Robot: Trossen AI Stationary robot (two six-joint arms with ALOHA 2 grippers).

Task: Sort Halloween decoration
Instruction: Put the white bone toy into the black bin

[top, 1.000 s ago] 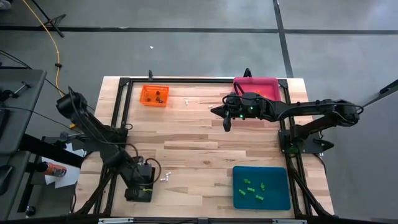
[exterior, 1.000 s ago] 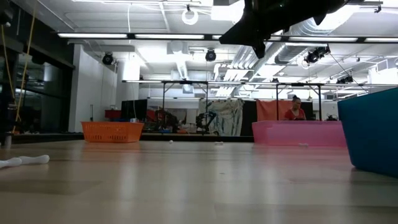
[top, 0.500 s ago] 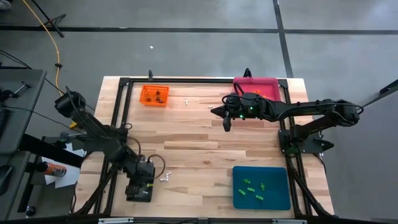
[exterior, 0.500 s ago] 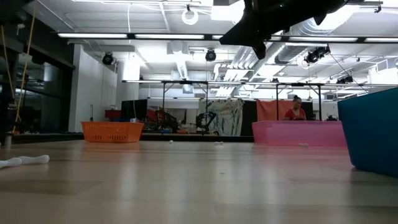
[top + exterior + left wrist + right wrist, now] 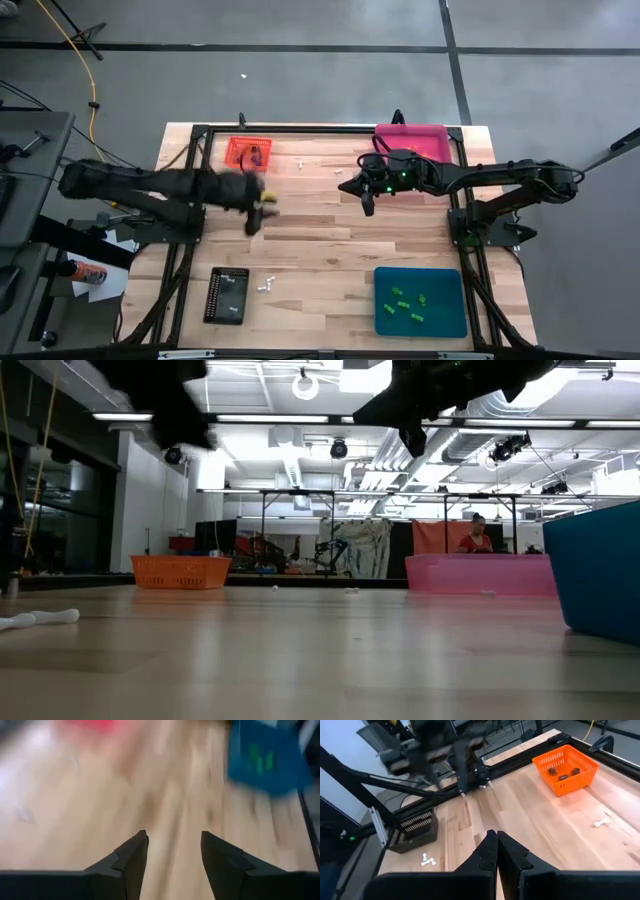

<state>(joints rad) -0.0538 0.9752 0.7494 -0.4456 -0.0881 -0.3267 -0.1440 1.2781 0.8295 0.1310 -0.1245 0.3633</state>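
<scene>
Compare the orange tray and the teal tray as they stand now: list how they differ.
Colour: the orange tray is bright orange with mesh-like walls; the teal tray is teal with solid walls.
Size: the orange tray is clearly smaller than the teal tray.
Contents: the orange tray holds dark brown trinkets; the teal tray holds bright green trinkets.
Place: the orange tray sits at the far left corner, the teal tray at the near right.
Both are rectangular and rest flat on the table.
</scene>
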